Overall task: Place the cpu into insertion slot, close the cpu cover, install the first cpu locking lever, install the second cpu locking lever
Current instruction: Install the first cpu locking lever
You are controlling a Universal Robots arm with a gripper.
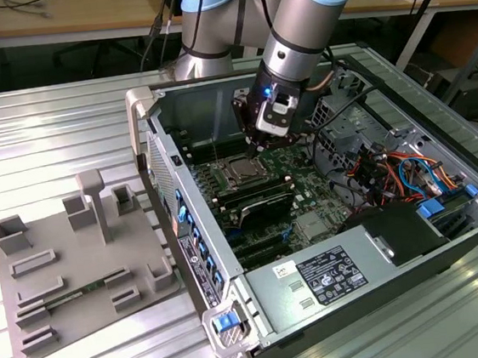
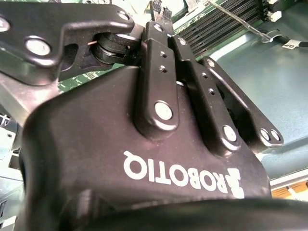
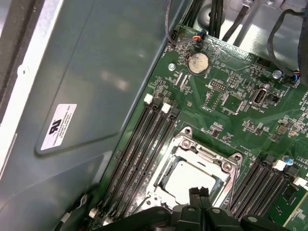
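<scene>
seemingly at the lever stage, the gripper (image 1: 260, 145), fingers (image 3: 195, 194) pinched narrow on nothing, hovers just above the chip (image 1: 240, 172), mid-frame in the exterior view, seated in its socket (image 3: 161, 171) under the closed cover (image 3: 207, 155); hooking a lever calls for fine aim.

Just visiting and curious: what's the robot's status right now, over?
Gripper over the cpu cover edge, fingers shut. Cpu seated in insertion slot, cover down. Memory slots alongside, nothing in the way.
</scene>
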